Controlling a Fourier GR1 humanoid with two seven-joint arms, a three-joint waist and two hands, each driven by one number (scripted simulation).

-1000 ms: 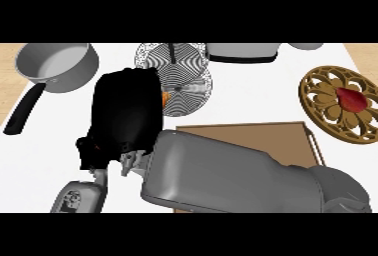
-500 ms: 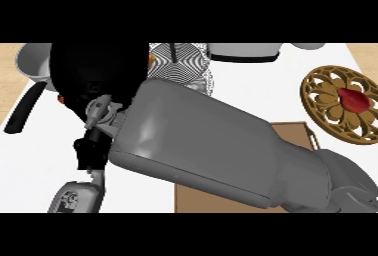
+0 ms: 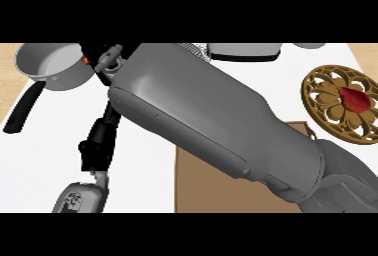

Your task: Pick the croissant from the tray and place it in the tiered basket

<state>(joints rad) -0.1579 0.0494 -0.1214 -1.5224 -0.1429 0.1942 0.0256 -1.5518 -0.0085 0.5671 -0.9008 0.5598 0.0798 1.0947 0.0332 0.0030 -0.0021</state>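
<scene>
Though it fills most of the view, the big grey forearm (image 3: 214,120) shows little of what it ends in: it runs from the near right corner up toward the far left, and only a bit of black and grey wrist hardware (image 3: 105,57) pokes out at its far end, so I cannot tell whether the right hand is wide, narrow or holding anything. Under the forearm lies the white table (image 3: 52,150), and near its near edge the brown tray (image 3: 203,187) shows as a bare strip and a corner beside the arm. Only a small orange bit of the croissant can be seen, by the wrist hardware; the arm covers the middle of the scene. At the right sits a round golden wooden trivet (image 3: 341,102) with a red piece at its centre. At the far left stands a grey saucepan (image 3: 48,65) with a long black handle pointing toward the near left. A pale bowl-like vessel (image 3: 244,51) sits at the far edge, and just left of it a bit of wire mesh, probably the tiered basket (image 3: 193,48), peeks past the arm. Down the left side hangs the slim black left arm (image 3: 100,142) with a grey end piece (image 3: 80,197) near the bottom; its hand is not clear enough to tell.
</scene>
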